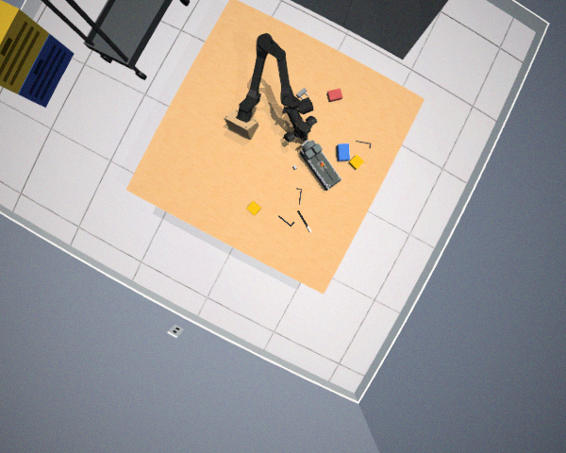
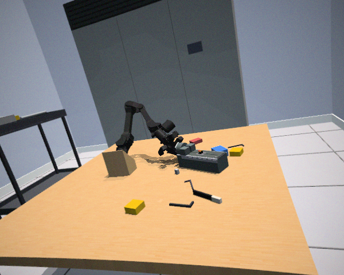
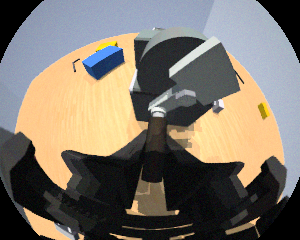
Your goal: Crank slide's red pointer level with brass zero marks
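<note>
Claw (image 3: 153, 180) clenched on the crank handle (image 3: 154, 135) at the near end of the grey machine (image 2: 202, 161) on the table (image 2: 154, 224).

In the wrist view the brown handle runs down between the dark fingers, whose tips are lost in shadow at the bottom of the picture; the crank arm (image 3: 178, 99) and the round grey housing (image 3: 165, 60) behind it block the slide, so neither the red pointer nor the brass marks show there. From the exterior view a small red-orange spot (image 2: 200, 152) sits on top of the machine, too small to tell whether it is level with any mark. From above, the arm (image 1: 274, 73) covers the crank end. The machine lies near the middle of the table, just beside a blue block (image 1: 342, 151) and a yellow block (image 1: 356, 161).
</note>
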Available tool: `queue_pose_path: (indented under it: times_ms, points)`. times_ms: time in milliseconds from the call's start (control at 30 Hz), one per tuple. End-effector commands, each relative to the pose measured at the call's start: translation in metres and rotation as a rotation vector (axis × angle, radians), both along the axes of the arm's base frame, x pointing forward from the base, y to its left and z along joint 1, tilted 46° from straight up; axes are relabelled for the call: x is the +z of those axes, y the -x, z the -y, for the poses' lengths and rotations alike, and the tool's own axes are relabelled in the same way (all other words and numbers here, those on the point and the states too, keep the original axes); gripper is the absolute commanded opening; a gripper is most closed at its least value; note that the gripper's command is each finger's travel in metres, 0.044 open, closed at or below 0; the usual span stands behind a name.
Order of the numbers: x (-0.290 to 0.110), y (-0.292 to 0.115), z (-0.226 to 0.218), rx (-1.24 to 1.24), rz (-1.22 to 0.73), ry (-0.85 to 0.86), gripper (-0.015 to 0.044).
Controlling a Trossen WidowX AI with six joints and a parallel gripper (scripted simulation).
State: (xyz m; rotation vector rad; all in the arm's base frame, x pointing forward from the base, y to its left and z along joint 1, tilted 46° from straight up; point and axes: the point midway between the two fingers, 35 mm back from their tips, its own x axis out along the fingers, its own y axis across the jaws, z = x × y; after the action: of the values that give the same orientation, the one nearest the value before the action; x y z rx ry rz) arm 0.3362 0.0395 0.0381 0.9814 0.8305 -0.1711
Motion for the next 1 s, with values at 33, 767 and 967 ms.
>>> queue_pose_path:
  times_ms: [33, 767, 967]
  points:
    - [-0.0088, 0.0034, 0.0012, -0.001, -0.024, 0.006, 0.0000]
    - [-0.0113, 0.0047, 0.0023, -0.001, -0.024, 0.006, 0.0000]
    - [-0.0117, 0.0049, 0.0025, -0.001, -0.024, 0.006, 0.0000]
